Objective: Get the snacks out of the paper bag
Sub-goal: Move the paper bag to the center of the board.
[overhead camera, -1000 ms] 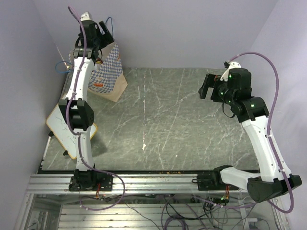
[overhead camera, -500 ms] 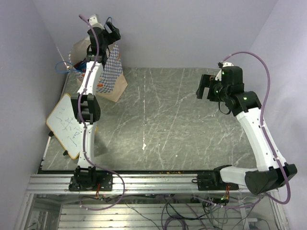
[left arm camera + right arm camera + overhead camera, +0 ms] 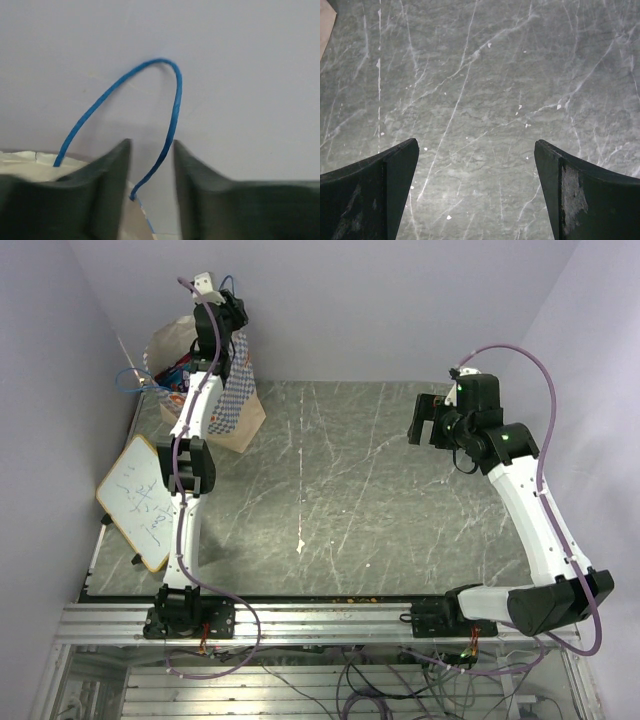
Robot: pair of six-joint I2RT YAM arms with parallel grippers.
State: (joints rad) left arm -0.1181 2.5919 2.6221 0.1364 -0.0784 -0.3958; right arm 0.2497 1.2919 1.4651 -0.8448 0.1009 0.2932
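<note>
The paper bag (image 3: 228, 398) stands at the table's far left corner, its mouth open toward the left. Bright snacks (image 3: 180, 375) show inside the mouth. My left gripper (image 3: 232, 314) is at the bag's upper right rim. In the left wrist view its jaws (image 3: 151, 142) stand narrow with a gap, and the blue cord handle (image 3: 173, 102) runs down between them to the bag's rim (image 3: 131, 220), touching neither finger. My right gripper (image 3: 421, 420) hangs wide open over bare table (image 3: 476, 145) with nothing between its fingers.
A yellow-framed whiteboard (image 3: 140, 500) leans at the table's left edge beside my left arm. The bag's other blue handle (image 3: 128, 380) sticks out toward the left wall. Walls close in behind and beside the bag. The grey marbled tabletop (image 3: 350, 500) lies between the arms.
My left arm has swung right to the bag's top rim, uncovering the bag's mouth, and its jaws have narrowed around the handle. The right gripper has shifted slightly left and back.
</note>
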